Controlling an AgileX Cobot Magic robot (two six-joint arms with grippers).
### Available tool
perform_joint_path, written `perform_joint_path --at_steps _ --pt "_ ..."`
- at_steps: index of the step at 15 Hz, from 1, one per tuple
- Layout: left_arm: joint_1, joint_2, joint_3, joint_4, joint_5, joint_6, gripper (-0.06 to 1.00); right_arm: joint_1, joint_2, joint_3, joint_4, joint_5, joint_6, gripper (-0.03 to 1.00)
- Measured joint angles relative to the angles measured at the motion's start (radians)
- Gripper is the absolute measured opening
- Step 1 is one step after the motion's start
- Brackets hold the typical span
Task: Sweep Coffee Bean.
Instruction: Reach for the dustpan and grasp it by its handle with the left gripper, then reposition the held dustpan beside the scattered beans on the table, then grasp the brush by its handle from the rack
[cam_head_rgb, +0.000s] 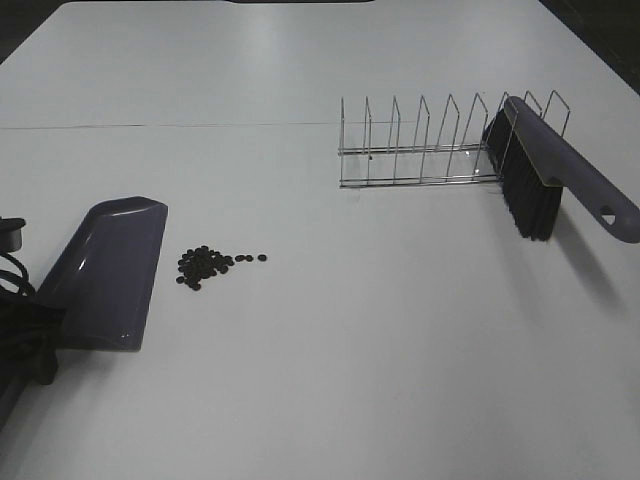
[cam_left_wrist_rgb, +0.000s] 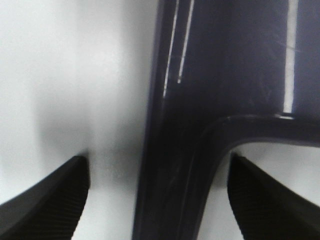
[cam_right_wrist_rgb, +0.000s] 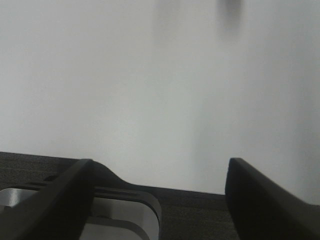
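The coffee beans (cam_head_rgb: 206, 265) lie in a small dark cluster on the white table, just right of the purple-grey dustpan (cam_head_rgb: 112, 270). The dustpan's mouth points away from me, toward the far side of the table. My left gripper (cam_left_wrist_rgb: 157, 200) is open, with its fingers (cam_left_wrist_rgb: 50, 205) on either side of the dustpan's handle (cam_left_wrist_rgb: 175, 165) and not touching it. Only the left arm's gripper and cables (cam_head_rgb: 20, 320) show in the high view. A brush (cam_head_rgb: 535, 175) with black bristles leans on a wire rack (cam_head_rgb: 430, 145) at the right. My right gripper (cam_right_wrist_rgb: 160, 200) is open and empty over bare table.
The wire rack stands at the back right with the brush's purple handle (cam_head_rgb: 600, 200) sticking out toward the right edge. A dark table edge (cam_right_wrist_rgb: 190, 205) lies under the right gripper.
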Motion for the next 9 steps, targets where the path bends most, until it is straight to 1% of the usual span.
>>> perform_joint_path --at_steps 1,3,4,6,9 --pt "0.0 0.0 0.0 0.007 0.001 0.0 0.6 0.0 0.0 0.0 0.001 0.002 0.0 0.64" --pt "0.0 0.001 0.0 0.01 0.0 -0.009 0.36 0.0 0.0 0.0 0.017 0.014 0.0 0.64" --pt "0.0 0.001 0.0 0.01 -0.001 -0.012 0.33 0.0 0.0 0.0 0.018 0.017 0.0 0.64" --pt "0.0 0.001 0.0 0.003 -0.001 -0.021 0.33 0.0 0.0 0.0 0.022 0.018 0.0 0.64" --pt "0.0 0.001 0.0 0.006 0.0 -0.021 0.33 0.0 0.0 -0.026 0.022 0.025 0.066 0.63"
